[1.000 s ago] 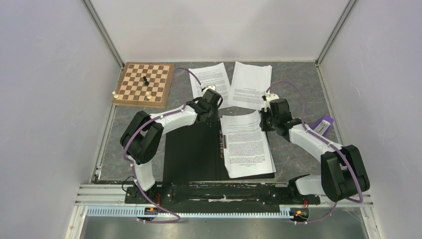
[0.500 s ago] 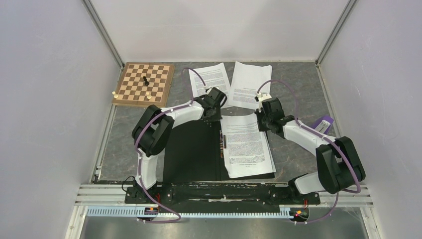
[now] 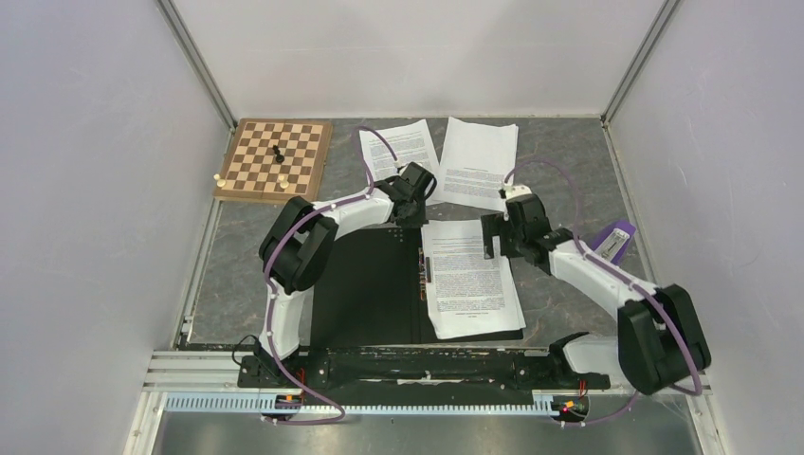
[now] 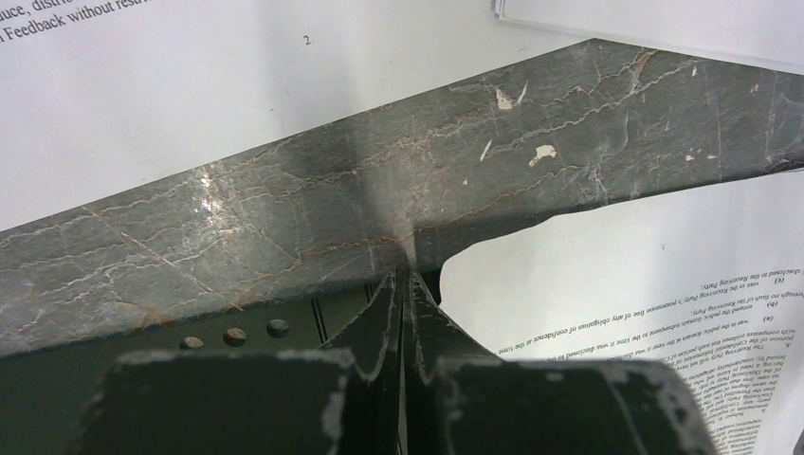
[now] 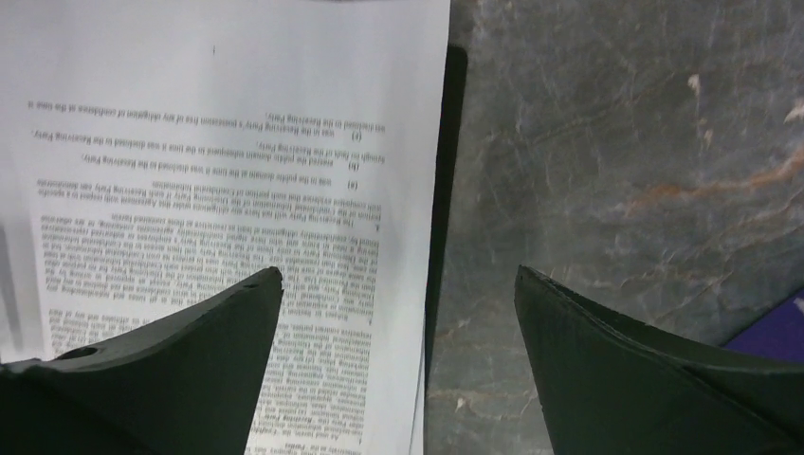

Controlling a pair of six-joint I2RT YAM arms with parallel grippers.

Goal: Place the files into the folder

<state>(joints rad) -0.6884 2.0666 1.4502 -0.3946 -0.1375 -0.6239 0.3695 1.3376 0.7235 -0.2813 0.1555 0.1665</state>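
Note:
The folder (image 3: 365, 284) lies open mid-table, black inner faces up. A stack of printed sheets of the files (image 3: 469, 277) rests flat on its right half. Two more sheets (image 3: 403, 152) (image 3: 479, 161) lie on the table behind it. My left gripper (image 3: 414, 210) is shut and empty, its tip (image 4: 408, 273) at the folder's far edge (image 4: 235, 334), just left of the stack's corner (image 4: 645, 275). My right gripper (image 3: 500, 242) is open over that stack's far right edge. One fingertip (image 5: 265, 284) hangs over the stack (image 5: 237, 142), the other over bare table, past the folder's rim (image 5: 446, 190).
A wooden chessboard (image 3: 275, 159) with a few pieces sits at the back left. A purple object (image 3: 614, 237) lies right of the right arm and shows in the right wrist view's corner (image 5: 777, 332). Grey walls close in three sides.
My right gripper has opened and let go of the stack, whose raised far edge now lies flat. My left gripper has closed fully and shifted slightly back and right.

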